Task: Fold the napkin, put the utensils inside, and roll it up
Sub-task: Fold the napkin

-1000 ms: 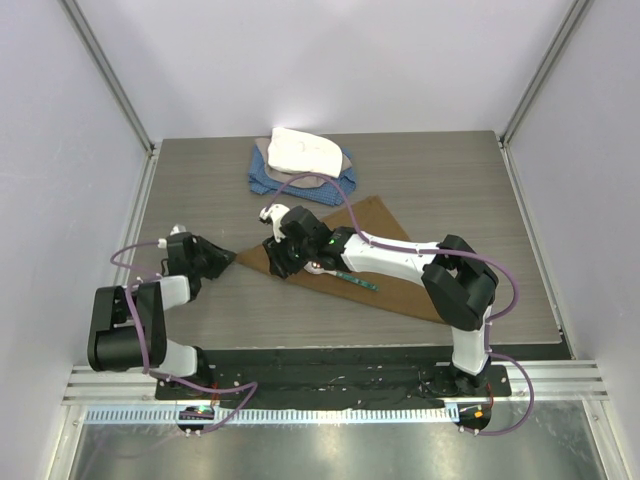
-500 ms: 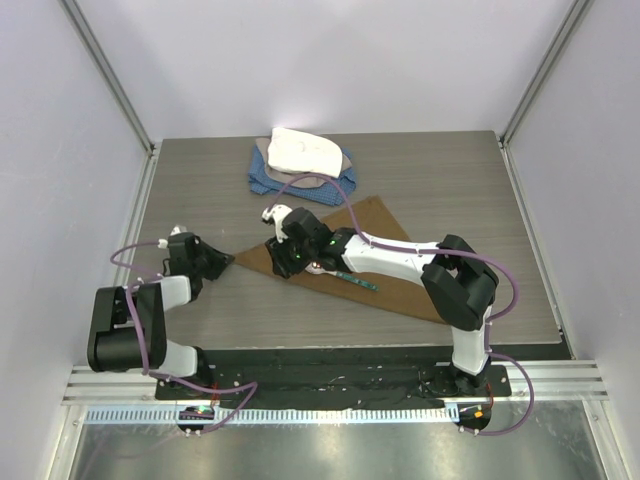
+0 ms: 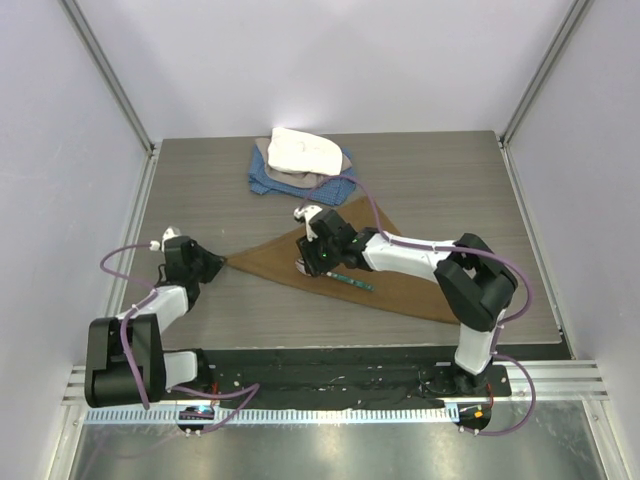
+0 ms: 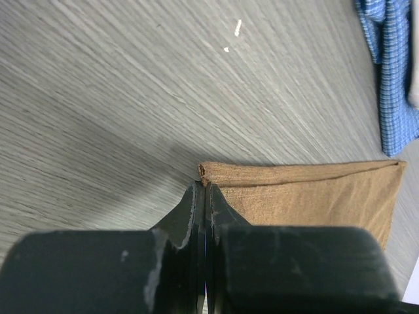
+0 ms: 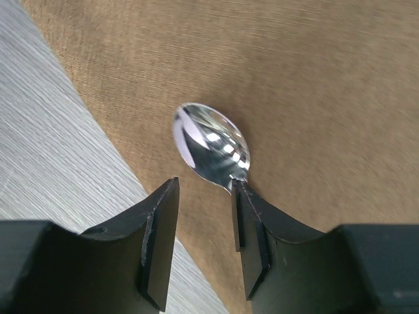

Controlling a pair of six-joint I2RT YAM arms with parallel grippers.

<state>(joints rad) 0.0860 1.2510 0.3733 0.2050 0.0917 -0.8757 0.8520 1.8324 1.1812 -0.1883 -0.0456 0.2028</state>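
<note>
Two arms working one cloth here, seen from the near edge of the table (image 3: 200,190). The napkin (image 3: 410,295), the tan-brown one, is lying flat as a folded triangle roughly mid-table. Its long edge runs from a sharp corner at about 9 o'clock down to another at about 4 o'clock, and the third corner points up toward 1 o'clock. The left gripper (image 4: 204,196) is down low at that 9 o'clock corner with its fingers pressed tight together, and the very tip of the cloth is pinched between them. On the wrist view you can see the folded edge bunched up right at the fingertips, with the rest of the fabric stretching away flat. The spoon (image 5: 213,145) is resting on top of the napkin toward its 9 o'clock side, shiny bowl facing up, with its thin dark-green handle (image 3: 352,281) trailing off toward 4 o'clock. The right gripper (image 5: 204,190) is sitting right over the neck of the spoon with its fingers spread apart. One fingertip is touching the neck just behind the bowl and the other stands clear of it, over the cloth near its edge, so nothing is actually clamped. Way over at 12 o'clock, near the far edge, there's a crumpled blue cloth (image 3: 262,182) with a white cloth (image 3: 300,150) piled on top of it. The pile sits just off the napkin's upper corner, and I can't tell if the two touch.
</note>
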